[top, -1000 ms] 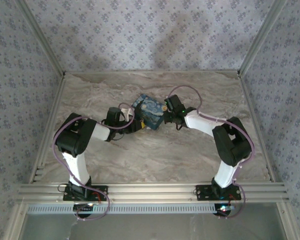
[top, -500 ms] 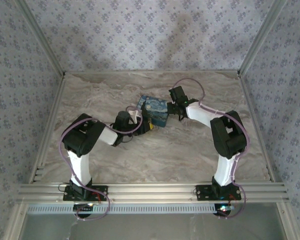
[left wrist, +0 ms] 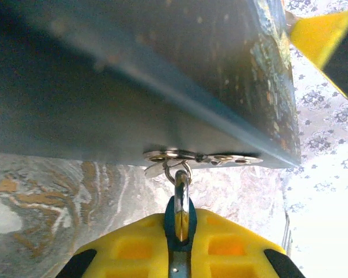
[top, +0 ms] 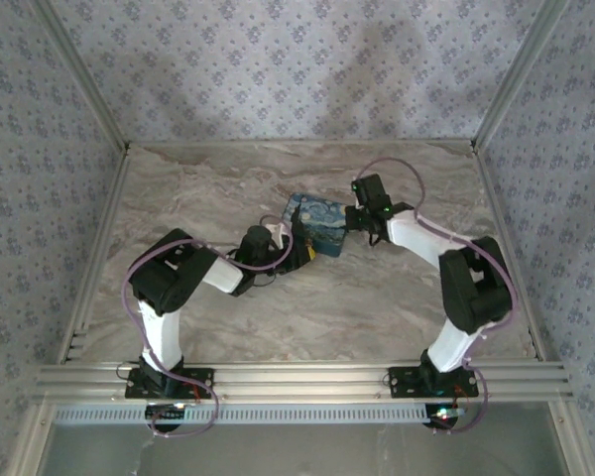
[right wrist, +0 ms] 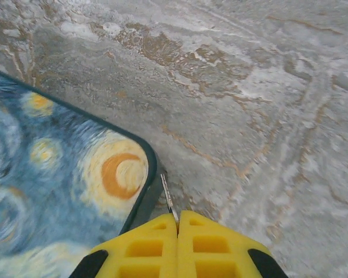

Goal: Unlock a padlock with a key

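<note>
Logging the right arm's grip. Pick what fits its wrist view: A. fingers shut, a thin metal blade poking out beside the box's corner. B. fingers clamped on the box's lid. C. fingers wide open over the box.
A: the right gripper is pressed shut, with what looks like the key, a thin metal blade, sticking out beside the rounded corner of the box.

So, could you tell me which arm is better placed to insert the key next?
Probably right: the right hand, shut, seems to pinch the key beside the box. The left hand grips what looks like the padlock at the hasp.
</note>
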Available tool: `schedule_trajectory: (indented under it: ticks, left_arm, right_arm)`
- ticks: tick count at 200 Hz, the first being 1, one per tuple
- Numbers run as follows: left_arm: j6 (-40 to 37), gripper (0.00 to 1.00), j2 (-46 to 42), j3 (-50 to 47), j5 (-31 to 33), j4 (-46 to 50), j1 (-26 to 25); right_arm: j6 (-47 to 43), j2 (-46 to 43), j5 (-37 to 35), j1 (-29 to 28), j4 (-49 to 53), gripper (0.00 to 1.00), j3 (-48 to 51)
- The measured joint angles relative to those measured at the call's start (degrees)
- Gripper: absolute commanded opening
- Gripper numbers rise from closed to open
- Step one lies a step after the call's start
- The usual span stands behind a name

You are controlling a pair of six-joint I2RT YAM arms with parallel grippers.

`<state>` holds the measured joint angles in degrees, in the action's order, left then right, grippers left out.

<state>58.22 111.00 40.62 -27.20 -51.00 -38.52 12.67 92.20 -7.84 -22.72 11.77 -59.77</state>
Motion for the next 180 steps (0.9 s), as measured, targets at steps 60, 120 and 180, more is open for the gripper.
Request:
schedule_trajectory:
  ticks: [60, 120, 180]
  left_arm:
    - [4.3, 0.1, 0.0, 1.6, 0.0, 0.9, -0.2]
    - [7.8, 0.1, -0.4, 3.7, -0.2, 2.4, -0.6]
    - [9.4, 0.1, -1.9, 5.1, -0.4, 2.6, -0.6]
  right_arm:
    - [3.5, -21.0, 8.8, 3.8, -1.3, 0.0, 12.2]
    - [11.2, -34.8, 24.0, 5.9, -7.6, 0.0, 22.3]
    - [19.5, -44.2, 34.1, 6.6, -14.8, 0.0, 28.8]
